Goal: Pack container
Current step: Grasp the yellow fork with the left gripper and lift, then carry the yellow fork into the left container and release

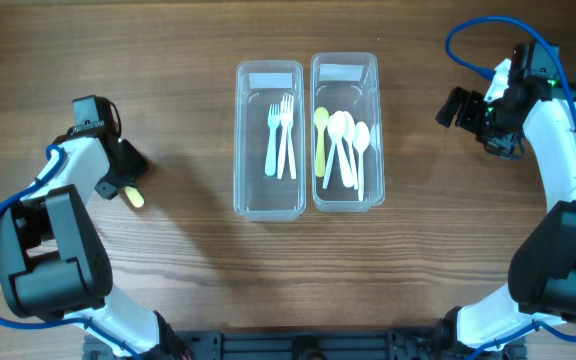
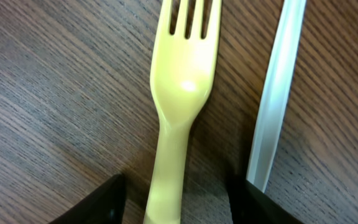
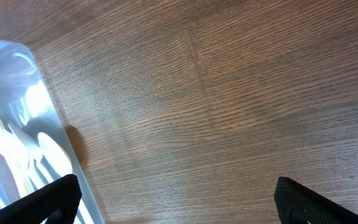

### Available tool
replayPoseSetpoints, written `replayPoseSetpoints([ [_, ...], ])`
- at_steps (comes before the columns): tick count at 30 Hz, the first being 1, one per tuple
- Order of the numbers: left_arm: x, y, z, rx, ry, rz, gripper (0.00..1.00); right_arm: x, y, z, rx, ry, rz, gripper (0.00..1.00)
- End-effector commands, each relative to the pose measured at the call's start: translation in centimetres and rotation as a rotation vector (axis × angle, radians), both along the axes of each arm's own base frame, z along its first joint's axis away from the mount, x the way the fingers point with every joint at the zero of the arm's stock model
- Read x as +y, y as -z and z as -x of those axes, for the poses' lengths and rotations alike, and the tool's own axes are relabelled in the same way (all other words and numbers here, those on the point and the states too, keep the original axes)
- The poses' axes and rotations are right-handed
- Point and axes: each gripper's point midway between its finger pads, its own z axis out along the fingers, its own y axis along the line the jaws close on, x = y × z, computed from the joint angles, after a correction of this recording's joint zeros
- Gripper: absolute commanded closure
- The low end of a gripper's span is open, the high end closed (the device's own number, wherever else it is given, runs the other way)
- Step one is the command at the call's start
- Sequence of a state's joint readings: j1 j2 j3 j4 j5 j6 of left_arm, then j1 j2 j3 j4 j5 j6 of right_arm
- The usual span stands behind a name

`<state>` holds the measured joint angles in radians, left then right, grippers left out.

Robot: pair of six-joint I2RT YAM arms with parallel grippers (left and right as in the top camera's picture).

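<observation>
A yellow plastic fork [image 2: 182,74] lies on the wooden table, tines pointing away from my left gripper [image 2: 176,196]. The open fingers straddle its handle without touching it. A white utensil handle [image 2: 278,93] lies just right of the fork. In the overhead view only the fork's yellow end [image 1: 134,198] shows beside the left gripper [image 1: 123,178]. Two clear containers stand mid-table: the left one [image 1: 240,140] holds pale forks [image 1: 281,135], the right one [image 1: 376,130] holds white spoons [image 1: 348,145] and a yellow-green spoon [image 1: 320,135]. My right gripper [image 1: 465,108] is open and empty.
In the right wrist view the open right gripper [image 3: 179,199] hovers over bare wood, with the spoon container's corner [image 3: 48,112] at its left. The arm bases stand at the table's front corners.
</observation>
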<state>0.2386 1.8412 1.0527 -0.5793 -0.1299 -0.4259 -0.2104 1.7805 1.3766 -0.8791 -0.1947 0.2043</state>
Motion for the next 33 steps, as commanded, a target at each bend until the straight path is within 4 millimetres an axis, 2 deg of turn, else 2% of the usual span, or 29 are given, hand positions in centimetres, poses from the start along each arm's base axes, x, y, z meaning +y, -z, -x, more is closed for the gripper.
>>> replayPoseSetpoints([
  [1,-0.2,1.5,1.2,0.053,0.023,0.019,0.57,0.3,0.2,0.1,0.005,0.008,-0.021,0.00],
  [6,-0.3,1.4,1.4,0.061,0.023,0.024,0.93,0.3,0.2,0.1,0.005,0.007,-0.021,0.00],
  [7,-0.3,1.2,1.5,0.063,0.023,0.025,0.96,0.3,0.2,0.1,0.005,0.007,-0.021,0.00],
  [9,-0.9,-0.6,1.3,0.048,0.030,0.059,0.96,0.3,0.2,0.0,0.004,0.007,-0.020,0.00],
  [11,-1.8,-3.9,0.4,0.009,0.042,0.113,0.96,0.3,0.1,0.0,0.002,0.007,-0.020,0.00],
  [12,-2.5,-6.3,-0.3,-0.030,0.054,0.152,0.96,0.3,0.1,0.0,0.002,0.007,-0.020,0.01],
  [13,-3.7,-9.7,-1.3,-0.093,0.078,0.204,0.96,0.3,0.1,0.0,0.002,0.008,-0.020,0.00],
  [16,-6.9,-17.7,-2.8,-0.257,0.174,0.250,0.96,0.3,0.1,0.0,0.002,0.012,-0.021,0.00],
  [18,-9.4,-20.6,-3.0,-0.331,0.252,0.241,0.96,0.3,0.1,0.0,0.004,0.019,-0.024,0.00],
  [20,-14.2,-22.5,-2.8,-0.385,0.390,0.251,0.96,0.3,0.1,0.0,0.006,0.033,-0.029,0.01],
  [22,-19.2,-22.3,-2.5,-0.374,0.525,0.257,0.94,0.3,0.1,0.0,0.007,0.039,-0.031,0.00],
  [23,-21.5,-21.4,-2.2,-0.347,0.589,0.219,0.92,0.3,0.1,0.0,0.008,0.048,-0.033,0.00],
  [24,-22.7,-20.3,-2.1,-0.316,0.626,0.155,0.91,0.3,0.1,0.0,0.009,0.051,-0.035,0.00],
  [26,-24.8,-18.0,-2.4,-0.264,0.686,0.052,0.89,0.3,0.2,0.0,0.010,0.051,-0.035,0.00],
  [29,-27.7,-14.4,-3.1,-0.209,0.758,0.039,0.88,0.3,0.2,0.0,0.011,0.050,-0.035,0.00],
  [33,-29.2,-7.7,-4.6,-0.108,0.810,0.022,0.85,0.3,0.2,0.1,0.011,0.050,-0.035,0.00],
])
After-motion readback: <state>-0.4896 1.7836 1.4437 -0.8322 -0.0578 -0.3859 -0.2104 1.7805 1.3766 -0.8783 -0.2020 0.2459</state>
